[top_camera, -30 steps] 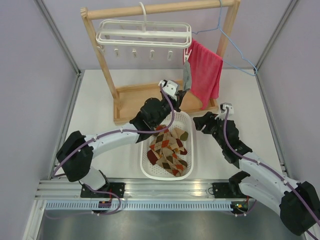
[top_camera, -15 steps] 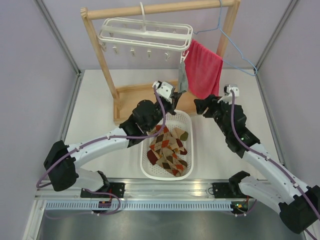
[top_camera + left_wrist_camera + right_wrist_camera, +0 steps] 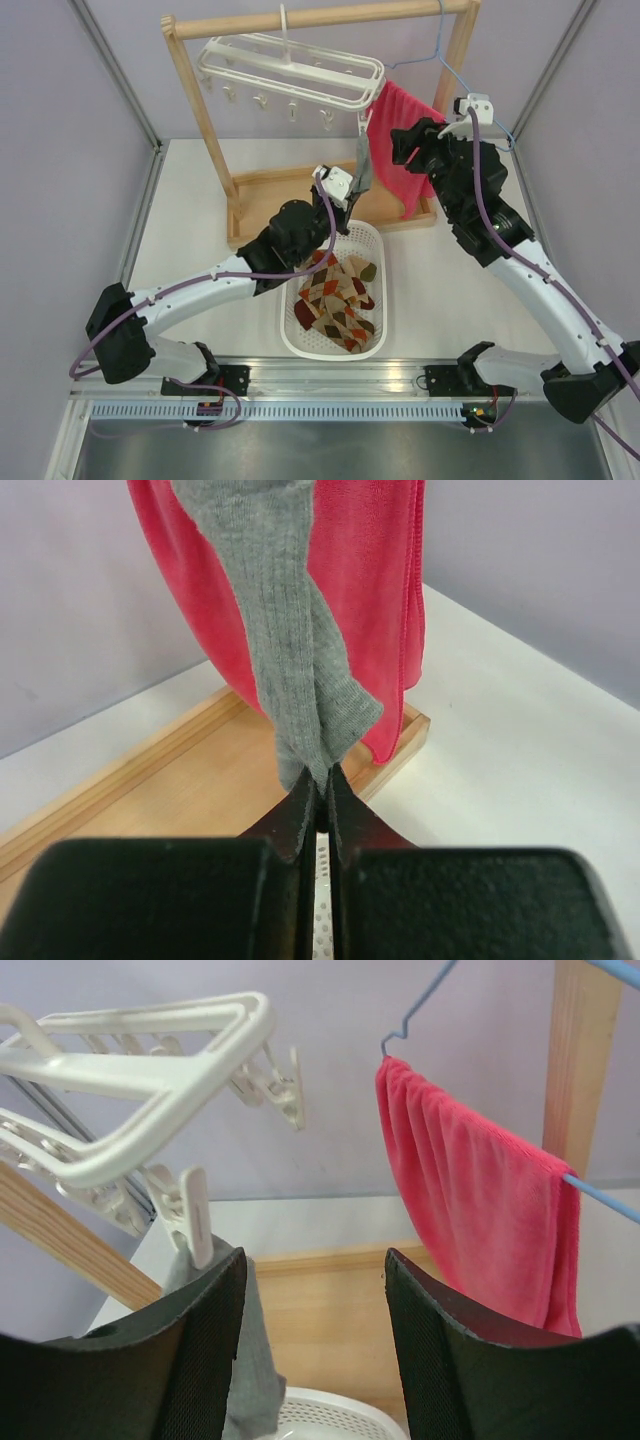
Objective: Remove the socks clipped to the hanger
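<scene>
Your right gripper [image 3: 312, 1260] is climbing fast. One second ago it was lying low beside the basket [image 3: 372, 240], and now it is hovering high, with its two fingers spread wide and nothing between them. Just beside its left finger, a little above the tip, the clip [image 3: 193, 1215] is still biting the top of the grey sock [image 3: 290, 630]. The red towel [image 3: 470, 1200] is hanging off to its right. So I think you are bringing this hand to the clip, to open it or to steady it.

Your left gripper [image 3: 318, 785] is keeping its fingers pressed together on the lower end of that sock, which is running straight up and away from the tips, drawn taut. Under this pull the hanger [image 3: 60, 1065] is tipping more than before (its end nearest your right gripper is sinking, the far end is rising), but the sock is not coming free yet.

For the task this is meaning that only this one sock is remaining on the hanger, as far as the views are showing. The other socks [image 3: 335, 300] are already lying in the basket, below your left gripper and back toward its arm. If the clip is giving way, you are nearly finishing.
</scene>
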